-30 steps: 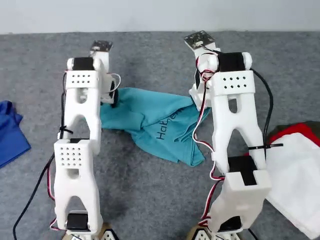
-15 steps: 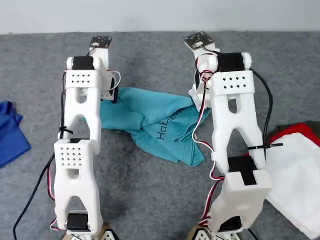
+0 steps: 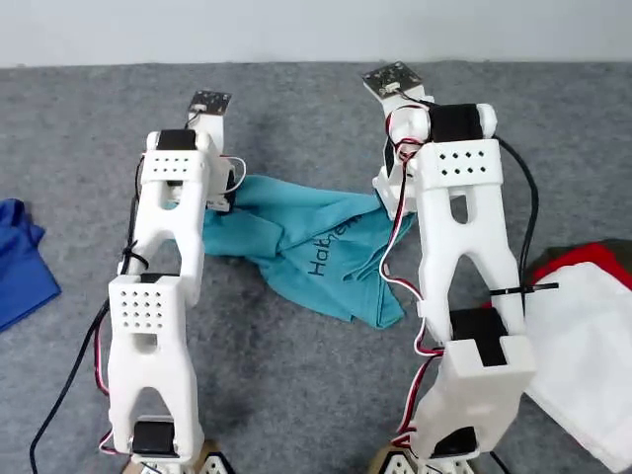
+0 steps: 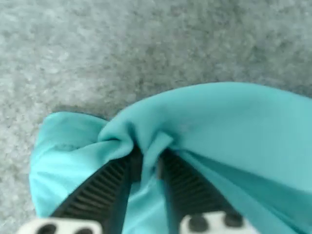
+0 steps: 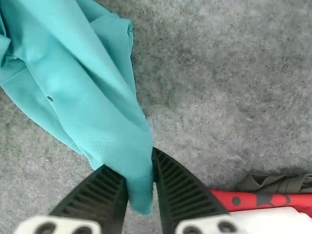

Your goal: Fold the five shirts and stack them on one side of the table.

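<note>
A teal shirt (image 3: 296, 242) lies crumpled on the grey carpet between the two arms. In the left wrist view my left gripper (image 4: 146, 163) is shut on a bunched fold of the teal shirt (image 4: 219, 126), down at the carpet. From above, that arm holds the shirt's left end (image 3: 222, 193). My right gripper (image 5: 140, 187) is shut on a hanging edge of the teal shirt (image 5: 87, 92); from above it sits at the shirt's right end (image 3: 390, 202). A blue shirt (image 3: 20, 262) lies at the table's left edge.
A white shirt (image 3: 583, 346) lies over a red one (image 3: 583, 259) at the right edge, with a dark olive garment (image 5: 278, 181) behind them. Grey carpet (image 3: 296, 109) stretches open beyond the arms toward the pale back wall.
The left arm has come down a little at the teal shirt's left end. The right arm has stayed put.
</note>
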`<action>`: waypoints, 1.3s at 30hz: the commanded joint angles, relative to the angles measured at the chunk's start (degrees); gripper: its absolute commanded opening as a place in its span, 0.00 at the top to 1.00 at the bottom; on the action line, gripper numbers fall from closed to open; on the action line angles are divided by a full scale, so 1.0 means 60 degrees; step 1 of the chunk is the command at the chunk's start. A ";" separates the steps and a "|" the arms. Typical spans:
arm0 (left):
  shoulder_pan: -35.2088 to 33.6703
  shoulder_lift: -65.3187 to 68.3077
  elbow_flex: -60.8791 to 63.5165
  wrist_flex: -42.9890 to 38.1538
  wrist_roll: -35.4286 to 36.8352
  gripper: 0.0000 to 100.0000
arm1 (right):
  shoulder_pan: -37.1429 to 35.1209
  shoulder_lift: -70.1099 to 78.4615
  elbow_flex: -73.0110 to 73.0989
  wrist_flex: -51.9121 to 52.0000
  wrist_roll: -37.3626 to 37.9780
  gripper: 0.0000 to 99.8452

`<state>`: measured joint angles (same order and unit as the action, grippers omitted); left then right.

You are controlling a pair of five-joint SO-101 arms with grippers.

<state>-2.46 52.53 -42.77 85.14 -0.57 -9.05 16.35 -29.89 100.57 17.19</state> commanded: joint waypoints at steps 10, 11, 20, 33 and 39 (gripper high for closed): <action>-0.0029 -0.2051 -0.3099 0.2593 0.0615 0.99 | -0.0037 -0.0491 -0.0029 0.0271 -0.0103 0.99; 0.0000 -0.2418 -0.3070 0.2593 0.0659 0.99 | -0.0007 -0.0505 -0.0029 0.0286 -0.0103 0.99; 0.0044 -0.5978 -0.1634 0.2564 0.0674 0.99 | 0.0037 -0.0505 -0.0029 0.0300 -0.0103 0.99; 0.0103 -0.9744 0.1223 0.2520 0.0586 0.99 | 0.1780 -0.1311 -0.0029 0.0330 -0.0044 0.99; 0.1245 -0.9245 0.5092 0.1905 0.0601 0.99 | 0.1634 -0.1267 0.0747 0.0095 -0.0044 0.99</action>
<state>0.35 -3.47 -22.90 98.86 2.86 1.58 11.60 -28.04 100.57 17.19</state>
